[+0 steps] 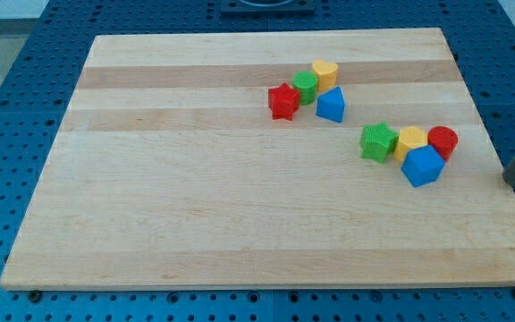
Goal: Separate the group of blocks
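Note:
Two clusters of blocks lie on the wooden board (pixel 195 197). The upper cluster holds a red star block (pixel 282 102), a green cylinder (pixel 305 87), a yellow block (pixel 325 73) and a blue triangular block (pixel 331 105), all touching or nearly so. The lower right cluster holds a green star block (pixel 378 141), a yellow block (pixel 410 140), a red cylinder (pixel 443 140) and a blue cube (pixel 422 166), packed together. My tip (pixel 511 180) is at the view's right edge, right of the blue cube and red cylinder, apart from them.
The board rests on a blue perforated surface (pixel 7 107) that frames it on all sides. A dark base shows at the view's top centre (pixel 266 5).

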Robot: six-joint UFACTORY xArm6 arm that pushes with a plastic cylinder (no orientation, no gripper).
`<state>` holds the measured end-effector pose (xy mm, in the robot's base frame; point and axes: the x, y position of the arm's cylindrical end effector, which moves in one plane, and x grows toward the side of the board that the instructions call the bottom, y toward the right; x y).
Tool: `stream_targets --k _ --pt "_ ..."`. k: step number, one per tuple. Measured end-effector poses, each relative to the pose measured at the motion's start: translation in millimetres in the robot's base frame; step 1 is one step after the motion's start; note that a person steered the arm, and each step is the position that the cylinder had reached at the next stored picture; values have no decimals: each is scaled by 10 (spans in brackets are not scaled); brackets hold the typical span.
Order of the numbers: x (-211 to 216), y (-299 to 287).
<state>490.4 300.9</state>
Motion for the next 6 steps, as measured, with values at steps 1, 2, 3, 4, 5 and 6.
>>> stream_targets --k 1,2,3,4,5,6 --pt "-219 -189" --pt "-337 -450" --pt "-408 -744" --pt "-408 -1098" --pt "-409 -1483" --pt "-409 -1871"
